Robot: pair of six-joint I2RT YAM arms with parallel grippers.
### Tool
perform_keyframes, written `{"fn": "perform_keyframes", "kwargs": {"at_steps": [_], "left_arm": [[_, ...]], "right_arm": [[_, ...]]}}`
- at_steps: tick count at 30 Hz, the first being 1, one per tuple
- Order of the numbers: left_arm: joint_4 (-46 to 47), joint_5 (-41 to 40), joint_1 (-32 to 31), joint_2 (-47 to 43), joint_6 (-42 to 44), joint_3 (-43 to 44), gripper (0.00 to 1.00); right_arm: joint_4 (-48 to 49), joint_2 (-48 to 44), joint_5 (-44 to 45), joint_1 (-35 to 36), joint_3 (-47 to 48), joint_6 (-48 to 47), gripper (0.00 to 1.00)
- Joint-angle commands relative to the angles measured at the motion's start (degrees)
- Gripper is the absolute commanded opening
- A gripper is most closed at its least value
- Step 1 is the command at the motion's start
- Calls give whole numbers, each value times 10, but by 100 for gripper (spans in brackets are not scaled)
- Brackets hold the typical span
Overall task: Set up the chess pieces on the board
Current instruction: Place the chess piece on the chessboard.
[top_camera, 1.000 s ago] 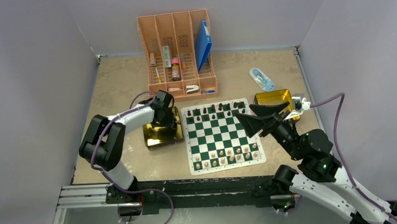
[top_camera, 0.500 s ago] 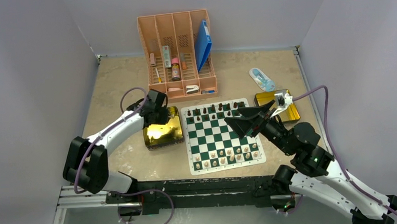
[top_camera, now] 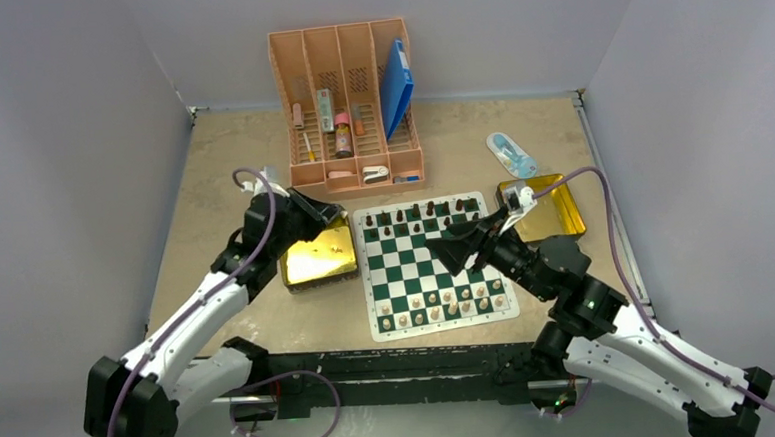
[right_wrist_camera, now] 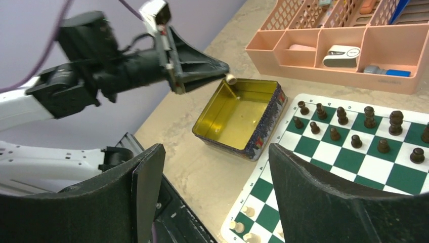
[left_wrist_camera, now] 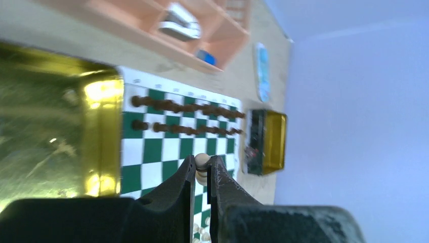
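Left gripper (left_wrist_camera: 202,163) is pinched narrow on a pale chess piece (right_wrist_camera: 231,78) with a round head, likely a pawn. It hangs over the left gold tin (right_wrist_camera: 253,147), just left of the board (top_camera: 406,263). Right gripper (right_wrist_camera: 216,149) hovers over the board's middle, jaws wide and holding nothing. Dark pieces (top_camera: 423,215) fill the far rows and pale pieces (top_camera: 438,301) stand in the near rows, but which near square is free is too small to tell. Carry the piece right to the right gripper. Keep it upright and bring it between the right gripper's jaws for a handover. Release once the right gripper has closed on the piece.
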Motion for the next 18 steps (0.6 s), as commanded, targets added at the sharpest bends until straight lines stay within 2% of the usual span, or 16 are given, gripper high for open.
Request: {"fn": "perform_keyframes", "kwargs": {"at_steps": [1, 3, 6, 11, 14, 16, 18], "left_arm": [[132, 126, -2, -69, 154, -16, 0], [157, 185, -2, -86, 174, -19, 0], [178, 276, -3, -87, 211, -1, 0], [230, 369, -13, -58, 222, 20, 0], [205, 394, -47, -27, 260, 62, 0], [185, 384, -79, -18, 300, 83, 0], [189, 376, -98, -17, 304, 84, 0]], "right_arm": [[62, 26, 9, 1, -5, -37, 74], [81, 47, -8, 1, -2, -49, 69], [119, 79, -47, 1, 0, -63, 52], [197, 113, -49, 1, -14, -89, 39], [229, 142, -49, 1, -12, -106, 38], [239, 166, -56, 1, 0, -110, 42], [251, 190, -75, 1, 7, -111, 47]]}}
